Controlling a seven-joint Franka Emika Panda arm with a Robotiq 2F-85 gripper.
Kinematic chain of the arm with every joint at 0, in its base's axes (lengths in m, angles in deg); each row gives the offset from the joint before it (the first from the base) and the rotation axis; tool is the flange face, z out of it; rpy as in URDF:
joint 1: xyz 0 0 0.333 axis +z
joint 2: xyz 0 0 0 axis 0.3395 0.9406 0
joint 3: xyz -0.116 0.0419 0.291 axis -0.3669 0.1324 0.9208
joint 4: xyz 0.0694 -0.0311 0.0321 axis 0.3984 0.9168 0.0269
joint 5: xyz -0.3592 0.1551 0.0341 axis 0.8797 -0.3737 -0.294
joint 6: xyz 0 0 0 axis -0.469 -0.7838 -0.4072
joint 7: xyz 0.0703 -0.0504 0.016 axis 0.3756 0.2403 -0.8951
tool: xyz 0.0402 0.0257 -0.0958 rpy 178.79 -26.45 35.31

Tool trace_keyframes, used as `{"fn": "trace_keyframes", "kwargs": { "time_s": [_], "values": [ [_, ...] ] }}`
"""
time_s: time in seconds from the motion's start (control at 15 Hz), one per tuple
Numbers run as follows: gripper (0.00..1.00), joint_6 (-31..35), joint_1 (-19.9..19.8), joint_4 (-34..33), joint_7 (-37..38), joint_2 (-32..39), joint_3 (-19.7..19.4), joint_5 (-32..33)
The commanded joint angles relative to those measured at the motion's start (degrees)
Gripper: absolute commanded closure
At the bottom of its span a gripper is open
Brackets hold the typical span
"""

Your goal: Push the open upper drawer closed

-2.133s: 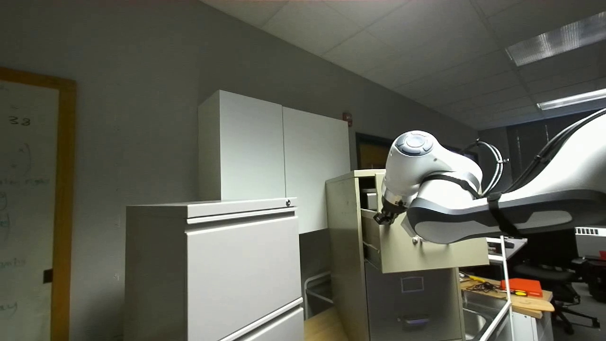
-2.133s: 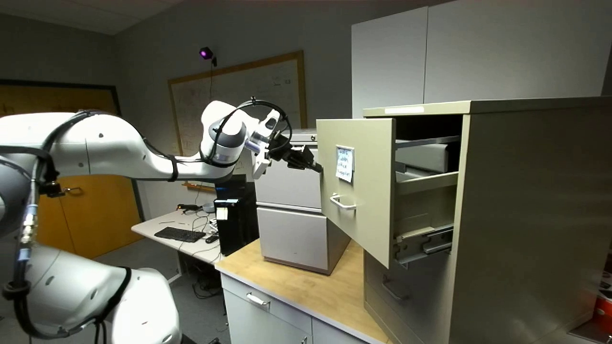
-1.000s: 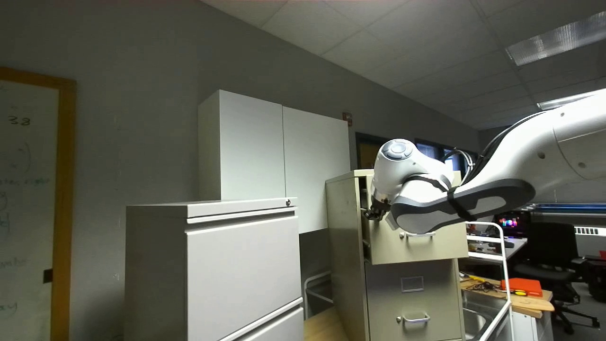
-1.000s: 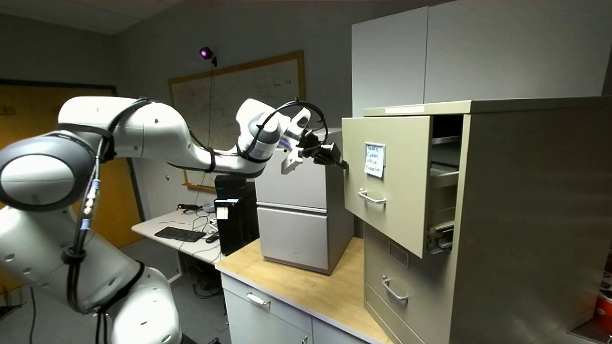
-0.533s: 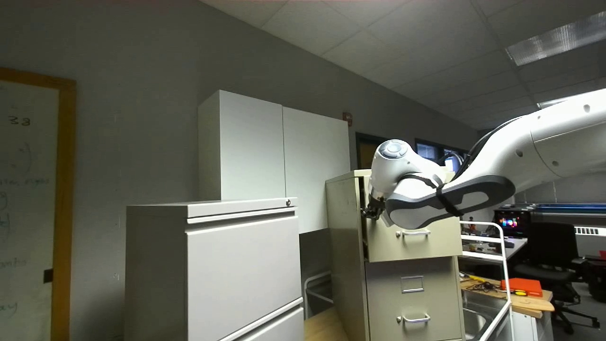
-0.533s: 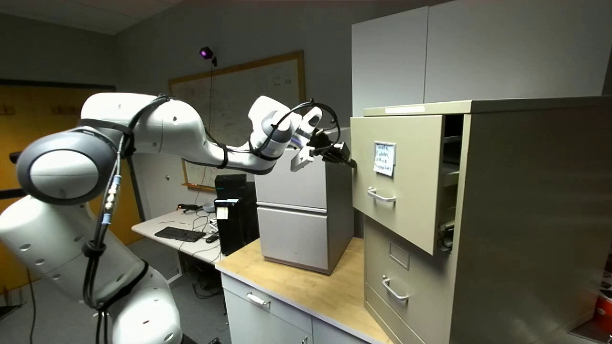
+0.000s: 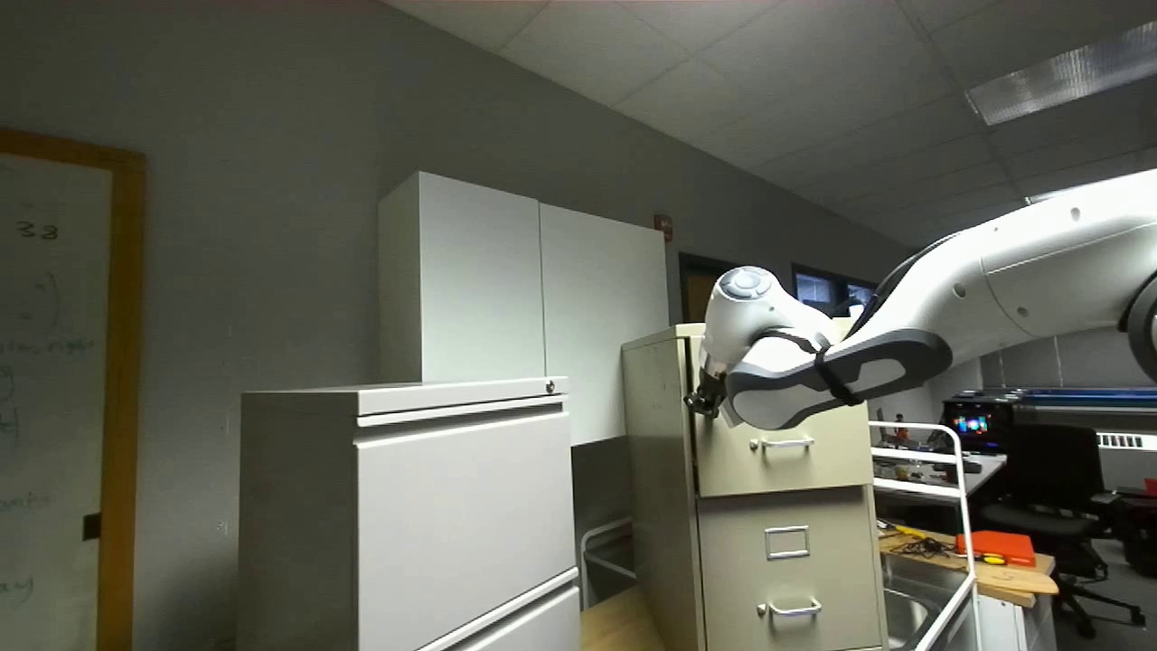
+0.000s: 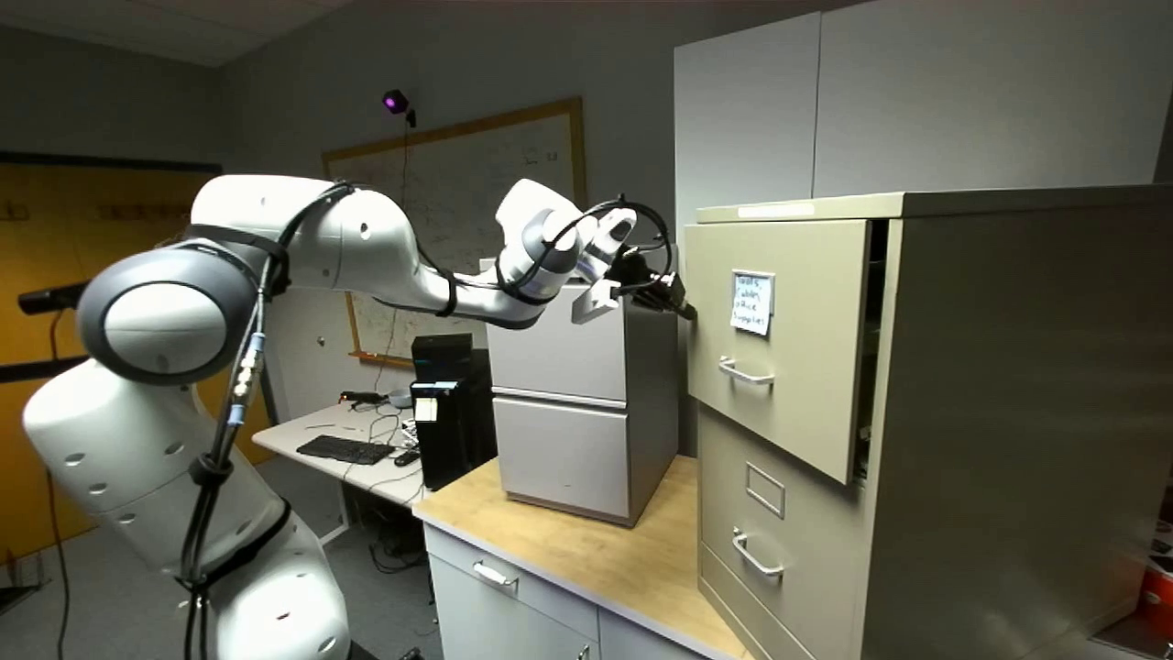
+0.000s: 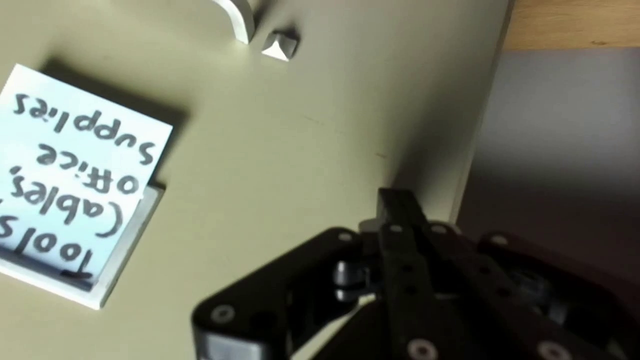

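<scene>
At the top of the beige filing cabinet (image 8: 1026,412), the upper drawer (image 8: 811,348) stands slightly out, a narrow dark gap showing between its front and the cabinet's frame. That front carries a metal handle (image 8: 746,371) and, above it, a paper note (image 8: 751,302) reading "Tools, Cables, office supplies"; the wrist view shows a small metal stud (image 9: 280,46) just beside the handle. Near one side edge of the front is the gripper (image 8: 687,313), its fingers (image 9: 397,205) drawn together with nothing between them, the tips seemingly touching the metal. The white arm (image 8: 367,257) stretches out behind it. Below, the lower drawer (image 7: 786,574) sits flush. Apart from the filing cabinet, a light-grey cabinet (image 8: 561,454) stands on a wooden countertop (image 8: 568,543), and white wall cupboards (image 7: 479,280) appear in both exterior views.
</scene>
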Motion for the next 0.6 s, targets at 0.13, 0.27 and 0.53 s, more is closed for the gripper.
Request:
{"fn": "trace_keyframes", "kwargs": {
  "time_s": [0.13, 0.27, 0.53],
  "values": [
    [1.0, 2.26, 0.57, -7.49, -2.53, 11.93, -3.34, -4.14],
    [1.0, 2.12, 0.83, -8.44, -3.32, 13.35, -3.87, -5.63],
    [1.0, 1.4, 1.81, -9.24, -6.85, 15.21, -4.79, -9.3]
  ]
}}
